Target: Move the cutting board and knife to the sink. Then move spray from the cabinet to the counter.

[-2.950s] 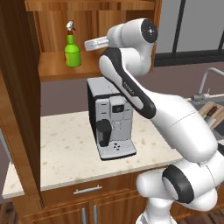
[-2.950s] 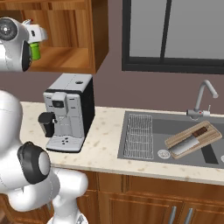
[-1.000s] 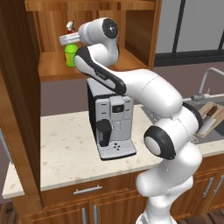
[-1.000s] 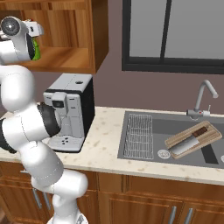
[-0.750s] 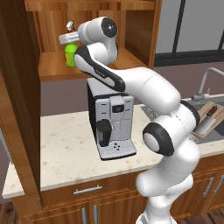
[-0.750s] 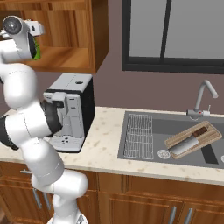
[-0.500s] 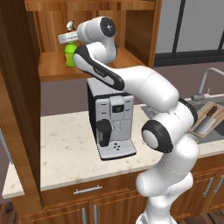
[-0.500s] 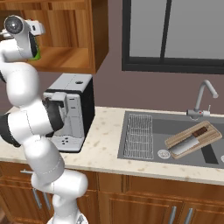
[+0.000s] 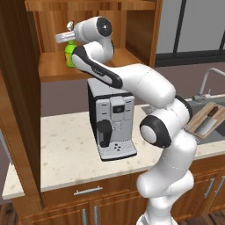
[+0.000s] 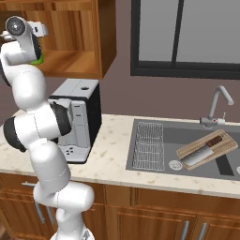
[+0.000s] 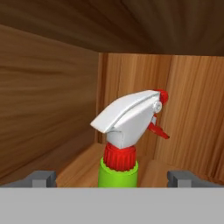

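From the left base view, the gripper [image 9: 63, 37] is up at the cabinet [image 9: 94, 33] shelf, right by the green spray [image 9: 69, 55]. Right base view: cutting board [image 10: 207, 148] and knife [image 10: 202, 151] lie in the sink [image 10: 154, 129]. Hand view: white nozzle, red collar; fingertips [image 11: 40, 178] spread wide on either side, gripping nothing. Looks light, rigid, slick — grab below the collar.

Mauve wall [image 10: 122, 93], dark-framed window [image 10: 187, 37]
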Controlling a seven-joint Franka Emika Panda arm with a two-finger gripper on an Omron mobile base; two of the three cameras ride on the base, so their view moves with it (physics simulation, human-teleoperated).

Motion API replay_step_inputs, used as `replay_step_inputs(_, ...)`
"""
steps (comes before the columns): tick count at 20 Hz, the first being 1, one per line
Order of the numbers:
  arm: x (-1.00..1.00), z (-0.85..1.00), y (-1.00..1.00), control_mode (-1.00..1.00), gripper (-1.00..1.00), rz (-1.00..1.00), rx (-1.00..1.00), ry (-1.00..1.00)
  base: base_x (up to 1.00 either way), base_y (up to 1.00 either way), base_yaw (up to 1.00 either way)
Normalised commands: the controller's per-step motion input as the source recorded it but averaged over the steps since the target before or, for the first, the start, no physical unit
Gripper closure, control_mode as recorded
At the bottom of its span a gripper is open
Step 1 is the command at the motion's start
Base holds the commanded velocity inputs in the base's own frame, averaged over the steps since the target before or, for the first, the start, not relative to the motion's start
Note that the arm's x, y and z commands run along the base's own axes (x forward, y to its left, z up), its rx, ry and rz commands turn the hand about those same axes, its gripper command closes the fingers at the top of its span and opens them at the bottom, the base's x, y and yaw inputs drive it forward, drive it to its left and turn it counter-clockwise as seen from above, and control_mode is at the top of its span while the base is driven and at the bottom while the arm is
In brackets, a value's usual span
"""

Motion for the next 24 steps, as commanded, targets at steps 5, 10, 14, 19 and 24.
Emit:
replay_step_inputs(5, 0.17, 0.00, 0.06, -1.00, -1.00, 0.01, 0.00, 0.00, 0.00, 0.00, 0.00)
replay_step_inputs(10, 0.17, 0.00, 0.01, -1.00, -1.00, 0.01, 0.00, 0.00, 0.00, 0.00, 0.00)
replay_step_inputs(14, 0.12, -0.02, 0.00, -1.00, 1.00, 0.01, 0.00, 0.00, 0.00, 0.00, 0.00)
replay_step_inputs(19, 0.08, -0.06, 0.00, -1.00, 1.00, 0.00, 0.00, 0.00, 0.00, 0.00, 0.00)
replay_step_inputs(24, 0.03, -0.07, 0.04, -1.00, 1.00, 0.00, 0.00, 0.00, 0.00, 0.00, 0.00)
